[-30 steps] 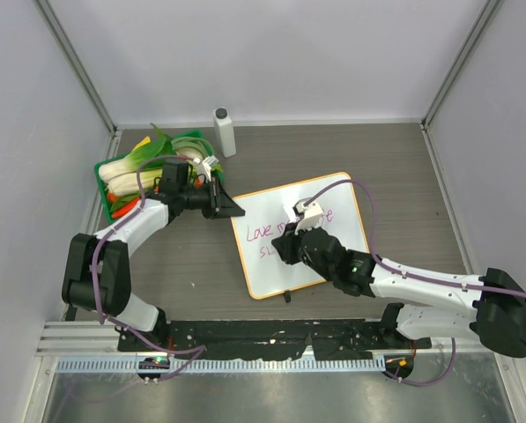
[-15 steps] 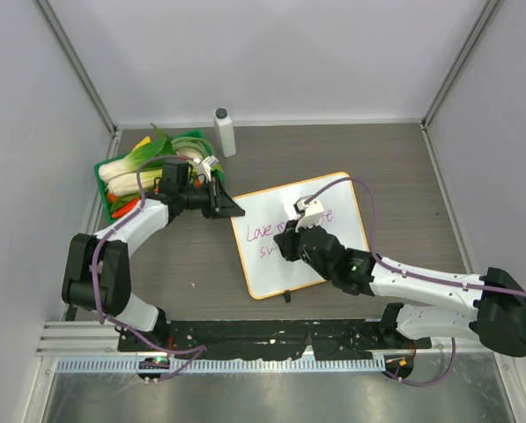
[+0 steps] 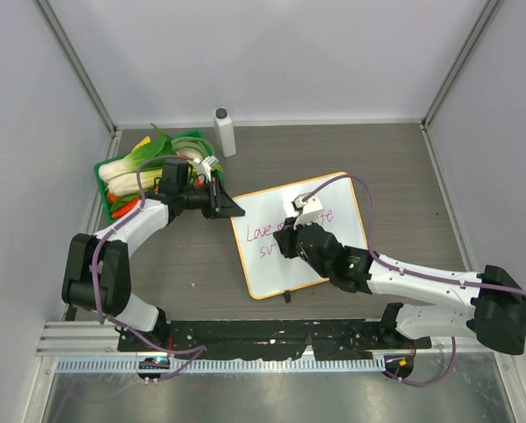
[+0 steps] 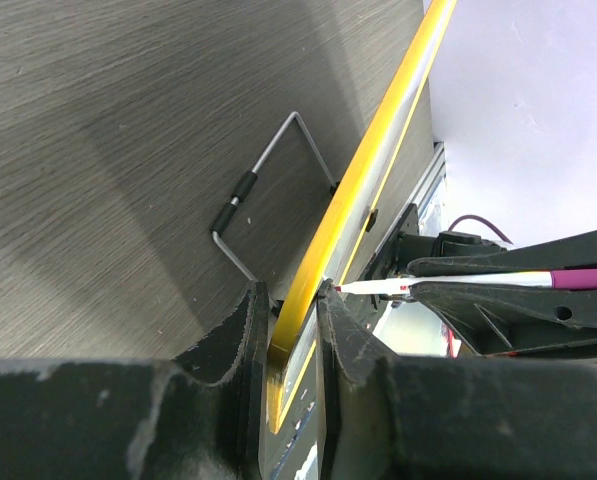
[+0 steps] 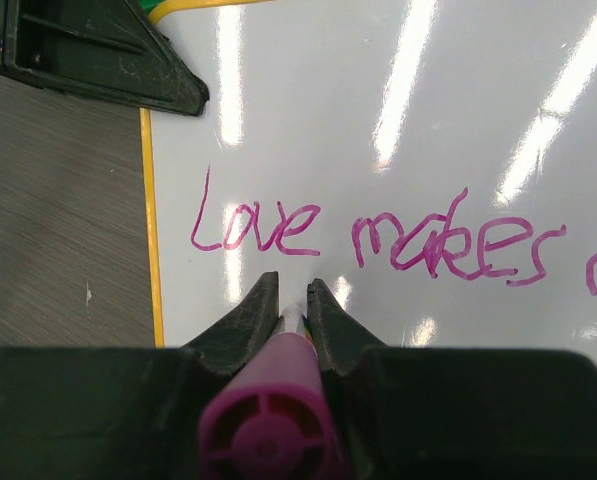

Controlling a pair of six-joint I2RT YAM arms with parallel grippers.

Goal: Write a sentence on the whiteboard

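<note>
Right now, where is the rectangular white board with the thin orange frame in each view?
Top external: whiteboard at picture centre, skewed.
Left wrist: seen edge-on, a yellow diagonal strip.
Right wrist: its white surface fills most of the picture.
Shared landmark: black left gripper clamped on its frame.

The rectangular white whiteboard [image 5: 428,120] with its thin orange frame is glossy and smooth, bright streaks of light mirrored across the top of the right wrist view. The grey-brown wood-grain table [image 4: 128,100] looks matt. The thin bent metal wire bracket [image 4: 240,188] shines dully. The left tool [image 4: 293,296] is matt black plastic, scuffed pale; the magenta plastic marker [image 5: 263,432] has a soft sheen.
</note>
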